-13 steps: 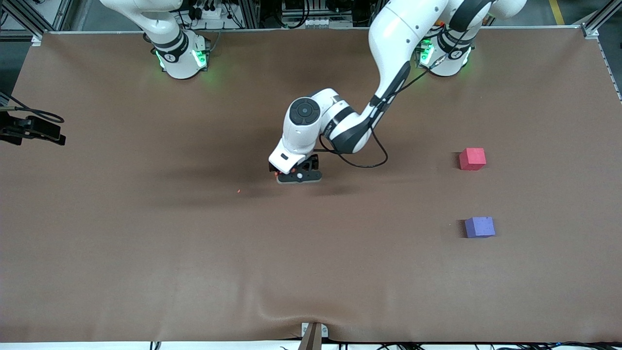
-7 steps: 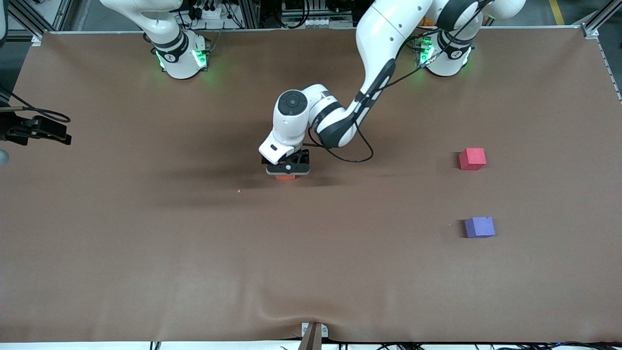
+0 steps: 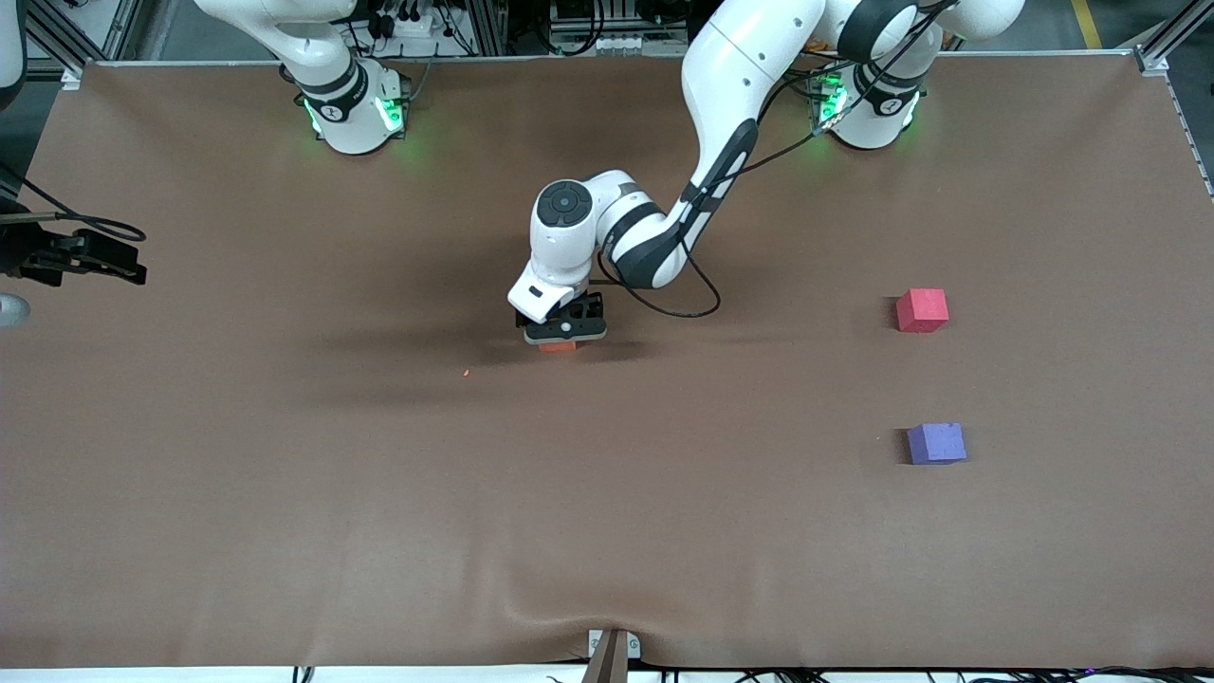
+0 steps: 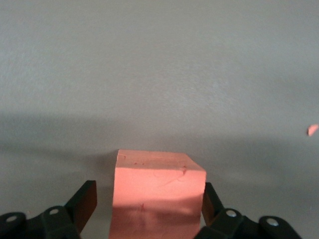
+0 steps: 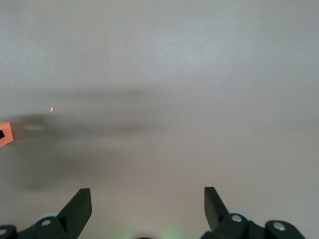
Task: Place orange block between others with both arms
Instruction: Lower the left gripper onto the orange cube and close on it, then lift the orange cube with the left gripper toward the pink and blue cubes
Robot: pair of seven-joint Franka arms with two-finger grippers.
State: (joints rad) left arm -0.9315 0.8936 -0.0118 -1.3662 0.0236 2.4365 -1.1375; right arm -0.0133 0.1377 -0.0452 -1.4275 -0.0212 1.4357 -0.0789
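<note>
- Two fingers of the left gripper (image 3: 561,334) straddle the orange block (image 4: 157,191) mid-table; one seems to touch it, a gap shows at the other.
- Red cube (image 3: 922,310) and purple cube (image 3: 936,443) sit well apart, toward the left arm's end.
- Right gripper (image 5: 144,209) waits, spread wide, holding nothing.

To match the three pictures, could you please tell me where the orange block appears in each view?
Front view: the orange block peeks out under the left tool, mid-table.
Left wrist view: the block fills the lower centre, between the tool's fingers.
Right wrist view: only its corner shows at the picture's edge.
Shared landmark: the small orange crumb, also at and.
</note>
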